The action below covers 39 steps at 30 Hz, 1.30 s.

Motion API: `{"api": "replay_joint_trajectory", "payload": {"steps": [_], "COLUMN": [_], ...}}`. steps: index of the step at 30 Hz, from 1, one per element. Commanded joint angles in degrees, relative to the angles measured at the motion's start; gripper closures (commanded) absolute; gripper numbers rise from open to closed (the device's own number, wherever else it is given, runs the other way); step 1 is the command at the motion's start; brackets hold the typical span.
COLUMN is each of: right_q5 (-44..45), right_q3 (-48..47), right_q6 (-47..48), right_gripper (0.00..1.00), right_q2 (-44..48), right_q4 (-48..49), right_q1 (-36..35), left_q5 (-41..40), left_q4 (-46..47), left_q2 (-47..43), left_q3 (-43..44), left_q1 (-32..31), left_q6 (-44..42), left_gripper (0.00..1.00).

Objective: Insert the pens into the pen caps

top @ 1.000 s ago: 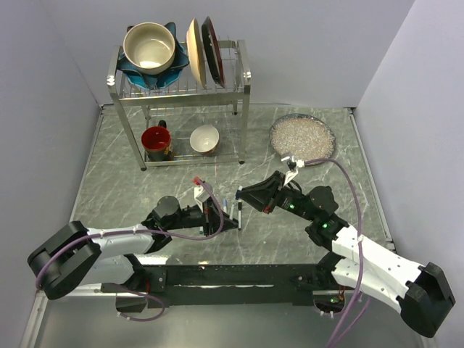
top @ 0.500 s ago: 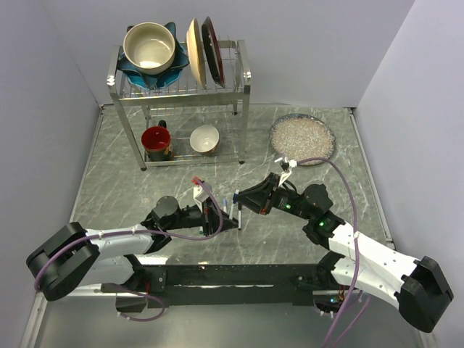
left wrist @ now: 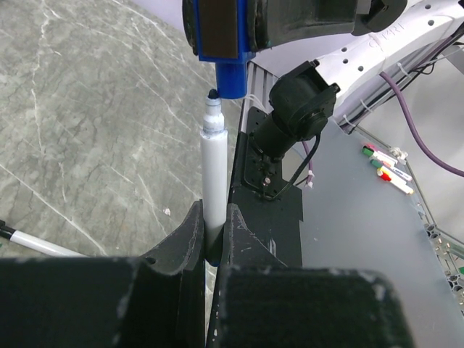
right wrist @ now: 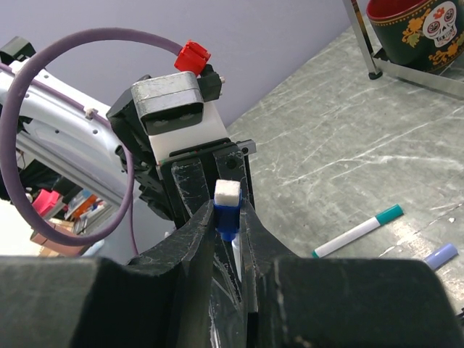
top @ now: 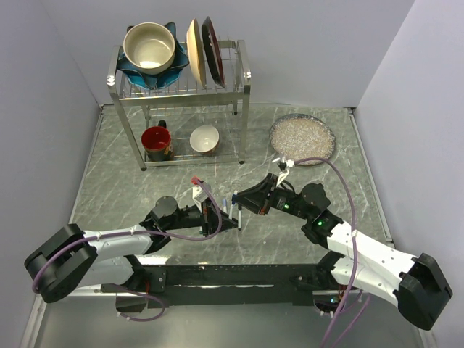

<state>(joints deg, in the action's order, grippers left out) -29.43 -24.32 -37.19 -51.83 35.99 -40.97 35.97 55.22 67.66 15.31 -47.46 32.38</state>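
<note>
**Left gripper** (left wrist: 214, 217): fingers clenched on the lower barrel of a white pen (left wrist: 214, 163), which stands upright out of the fingertips with its dark tip uppermost.

**Right gripper** (right wrist: 227, 210): fingers pinched on a short blue cap (right wrist: 228, 223), held between the very tips with its open mouth facing the left fingers. From above, the two sets of fingertips meet nose to nose over the marble table (top: 145, 181).

**Pen against cap:** in the left wrist view the pen tip sits just at the rim of the cap's mouth, towards one edge. The tip is not inside, and whether it touches the rim cannot be told.

**Other task items:**
- A teal-tipped pen (right wrist: 357, 230) lies flat on the table beyond and to one side of the right fingers, well apart from them.
- A black-ended pen (left wrist: 32, 244) lies flat beside the left fingers, below the level of the raised pen and partly cut off by the finger.
</note>
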Motion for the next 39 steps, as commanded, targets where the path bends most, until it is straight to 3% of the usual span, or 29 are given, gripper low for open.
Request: {"api": "replay_joint_trajectory", "payload": {"steps": [1,39], "right_q5": [-0.54,0.34], "right_q3": [-2.40,-4.69], "right_q6": [0.36,0.63], "right_gripper": [1.00,1.00], "right_q2": [-0.72,-0.46], "right_q4": [1.45,-3.64], "right_q1": [-0.60,-0.95], "left_q5": [0.16,-0.55], "left_q4": [2.96,2.52], "left_q2": [-1.39,-2.44], "left_q3": [-0.11,-0.37], "left_q1": [-0.17,-0.17], "left_q6": [-0.65,-0.65], "left_gripper": [0.99,0.99]}}
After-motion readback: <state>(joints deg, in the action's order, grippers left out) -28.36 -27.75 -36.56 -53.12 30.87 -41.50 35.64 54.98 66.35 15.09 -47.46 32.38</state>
